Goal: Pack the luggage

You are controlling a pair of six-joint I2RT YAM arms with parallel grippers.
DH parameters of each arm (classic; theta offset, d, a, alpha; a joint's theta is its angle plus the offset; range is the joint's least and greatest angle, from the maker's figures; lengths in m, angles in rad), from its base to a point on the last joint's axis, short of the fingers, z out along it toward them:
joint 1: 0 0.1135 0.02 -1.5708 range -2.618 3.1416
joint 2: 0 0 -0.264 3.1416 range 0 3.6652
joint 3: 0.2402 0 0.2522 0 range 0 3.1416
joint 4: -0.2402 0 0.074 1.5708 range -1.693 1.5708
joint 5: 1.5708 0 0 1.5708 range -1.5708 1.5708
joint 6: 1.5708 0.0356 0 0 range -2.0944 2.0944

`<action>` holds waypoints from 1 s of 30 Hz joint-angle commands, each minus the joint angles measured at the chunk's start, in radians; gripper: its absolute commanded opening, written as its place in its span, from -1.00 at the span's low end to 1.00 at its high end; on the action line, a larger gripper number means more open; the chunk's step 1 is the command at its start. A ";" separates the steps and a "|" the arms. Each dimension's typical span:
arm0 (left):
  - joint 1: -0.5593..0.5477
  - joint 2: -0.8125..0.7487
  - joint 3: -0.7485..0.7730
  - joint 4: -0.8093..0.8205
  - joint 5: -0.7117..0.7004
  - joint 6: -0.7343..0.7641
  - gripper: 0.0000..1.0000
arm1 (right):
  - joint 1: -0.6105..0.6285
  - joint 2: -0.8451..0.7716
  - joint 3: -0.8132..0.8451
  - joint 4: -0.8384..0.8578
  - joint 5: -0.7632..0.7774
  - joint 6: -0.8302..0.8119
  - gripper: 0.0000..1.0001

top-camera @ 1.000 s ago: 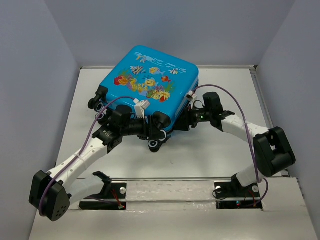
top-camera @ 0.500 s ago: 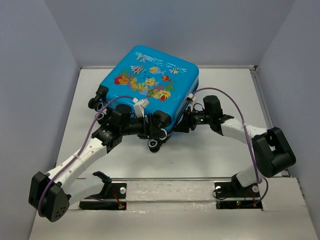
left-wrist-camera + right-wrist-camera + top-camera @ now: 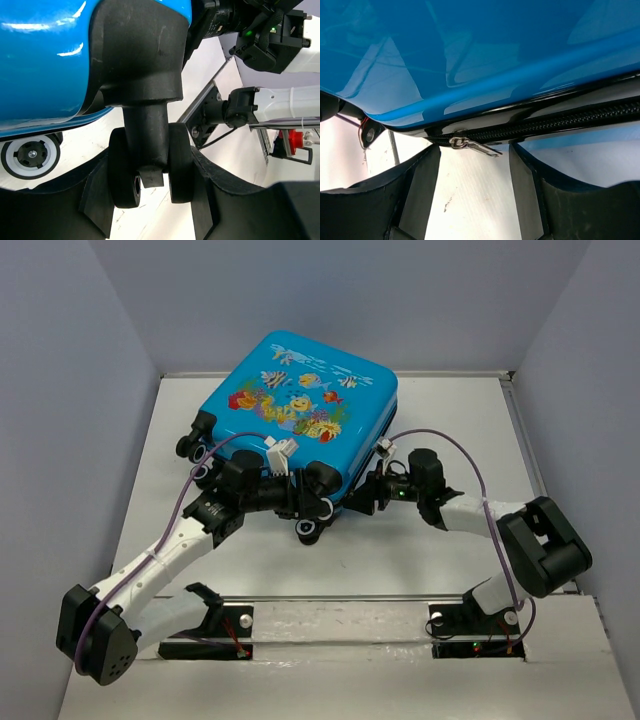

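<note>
The luggage point(image 3: 300, 400) is a bright blue suitcase lying closed at the back middle of the table, fish print up. My left gripper point(image 3: 312, 508) is at its near corner. In the left wrist view the gripper point(image 3: 150, 167) is shut on a black twin wheel point(image 3: 177, 170) of the suitcase, one finger against each side. My right gripper point(image 3: 364, 497) is at the near right edge. In the right wrist view it point(image 3: 474, 157) is open, and the metal zipper pull point(image 3: 472, 145) hangs from the black zipper point(image 3: 560, 122) just above the gap, untouched.
Grey walls enclose the white table point(image 3: 420, 550) on the left, back and right. Another wheel with a white hub point(image 3: 30, 157) sits left of the gripped one. The right arm point(image 3: 280, 100) shows close by in the left wrist view. Arm bases point(image 3: 220, 625) stand at the near edge.
My right gripper has slid along the suitcase's right edge towards the near corner and a little lower. The left arm and the suitcase have not moved.
</note>
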State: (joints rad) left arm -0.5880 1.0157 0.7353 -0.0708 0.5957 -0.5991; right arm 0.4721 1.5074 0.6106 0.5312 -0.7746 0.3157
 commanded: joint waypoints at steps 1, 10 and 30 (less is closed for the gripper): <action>0.002 -0.049 0.009 0.129 -0.004 0.018 -0.88 | 0.005 0.014 0.001 0.194 0.023 -0.026 0.22; 0.004 -0.031 0.012 0.131 -0.010 0.030 -0.89 | 0.005 0.053 -0.006 0.338 -0.038 0.057 -0.74; -0.163 0.401 0.463 0.299 -0.020 -0.082 -0.88 | 0.503 -0.194 -0.205 0.193 0.668 0.180 -0.86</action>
State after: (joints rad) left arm -0.6533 1.2198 0.8837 -0.0624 0.5854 -0.6437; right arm 0.8013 1.3552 0.4366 0.6678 -0.3099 0.4122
